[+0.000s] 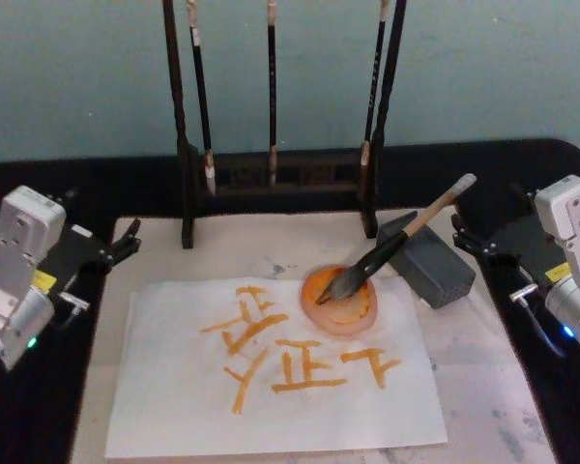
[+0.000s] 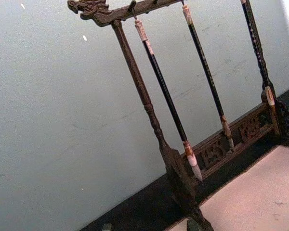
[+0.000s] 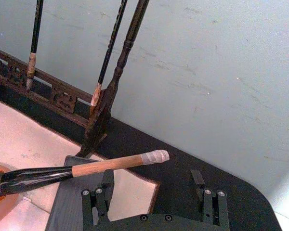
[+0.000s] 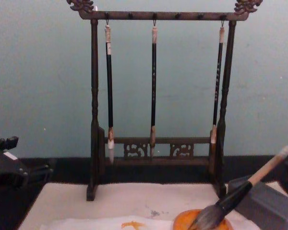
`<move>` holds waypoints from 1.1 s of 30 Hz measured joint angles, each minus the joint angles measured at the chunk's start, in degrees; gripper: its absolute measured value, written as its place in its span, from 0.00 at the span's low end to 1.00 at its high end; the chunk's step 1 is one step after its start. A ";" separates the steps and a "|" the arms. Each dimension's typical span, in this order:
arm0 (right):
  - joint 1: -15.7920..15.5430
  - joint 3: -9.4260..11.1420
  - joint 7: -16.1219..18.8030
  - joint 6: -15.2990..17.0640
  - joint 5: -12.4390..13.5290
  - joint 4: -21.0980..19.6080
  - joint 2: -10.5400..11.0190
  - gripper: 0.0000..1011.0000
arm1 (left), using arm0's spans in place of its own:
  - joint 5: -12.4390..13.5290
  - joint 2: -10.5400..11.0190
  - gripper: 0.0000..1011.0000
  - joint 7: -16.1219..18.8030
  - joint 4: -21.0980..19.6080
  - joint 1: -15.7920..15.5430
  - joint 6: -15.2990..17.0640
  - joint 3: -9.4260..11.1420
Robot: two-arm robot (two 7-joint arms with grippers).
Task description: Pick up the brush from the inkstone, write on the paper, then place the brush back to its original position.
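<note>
**Brush** (image 1: 396, 242): lies free, held by neither hand. Its bristles rest in the orange dish (image 1: 340, 302) and its handle leans on the grey inkstone (image 1: 435, 266), with the white-wrapped end pointing toward 1 o'clock.

**Paper** (image 1: 174, 406): lies flat on the cream felt mat (image 1: 483, 387). It carries several orange strokes and characters across its middle. The dish sits at its 1 o'clock corner.

**Left hand** (image 1: 128, 242): at 9 o'clock of the mat, over the black table (image 1: 39, 416). Released and empty, well apart from the paper.

**Right hand** (image 1: 461, 235): at 3 o'clock, just beyond the inkstone. In the right wrist view its fingers (image 3: 106, 180) stand apart with nothing between them, and the brush handle passes in front of them untouched.

**Brush rack** (image 1: 271, 184): at 12 o'clock, holding three thin black-handled brushes that play no part.

**Progress, as judged:** the writing looks done, and the brush appears to be set down at its resting place. All three steps seem complete, and little or nothing remains beyond the arms standing clear.
</note>
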 joint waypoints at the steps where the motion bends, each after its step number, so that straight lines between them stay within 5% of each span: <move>1: 0.00 0.00 0.00 0.00 0.00 0.00 0.00 0.99 | 0.00 0.00 1.00 0.00 0.00 0.00 0.00 0.00; 33: 0.00 0.00 0.00 0.00 0.00 0.00 0.00 0.99 | 0.00 0.00 1.00 0.00 0.00 0.00 0.00 0.00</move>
